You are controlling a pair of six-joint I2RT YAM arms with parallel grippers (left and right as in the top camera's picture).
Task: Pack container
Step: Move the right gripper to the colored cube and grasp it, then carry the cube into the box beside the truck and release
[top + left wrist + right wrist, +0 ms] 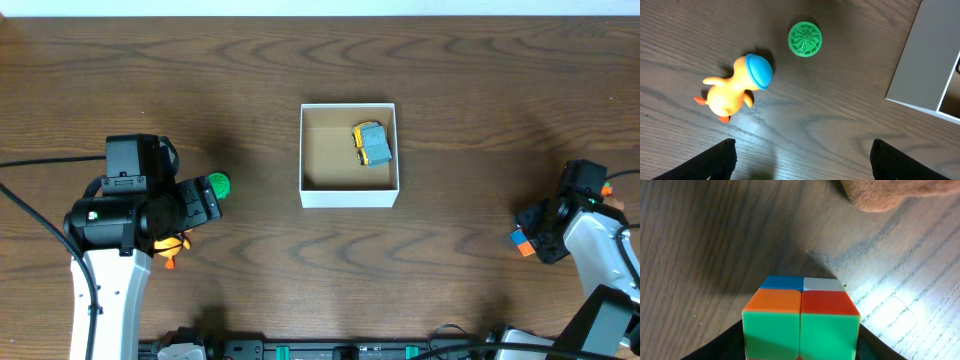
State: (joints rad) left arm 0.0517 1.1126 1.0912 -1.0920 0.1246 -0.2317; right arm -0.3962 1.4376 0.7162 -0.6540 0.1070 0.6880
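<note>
The container (349, 196) is a square white-walled box with a brown inside at the table's middle; a blue and yellow toy car (372, 144) lies in it. Its white wall also shows in the left wrist view (925, 60). My left gripper (802, 162) is open and empty above the table, near a yellow duck with a blue cap (732, 90) and a green ridged disc (805, 38). In the overhead view the left gripper (203, 203) partly hides the duck (172, 243), beside the disc (218, 185). My right gripper (801, 347) is shut on a multicoloured cube (801, 315), low over the table at the far right (521, 240).
A tan fuzzy object (880, 192) lies just beyond the cube in the right wrist view. The table's front edge runs close behind both arms, with cables along it.
</note>
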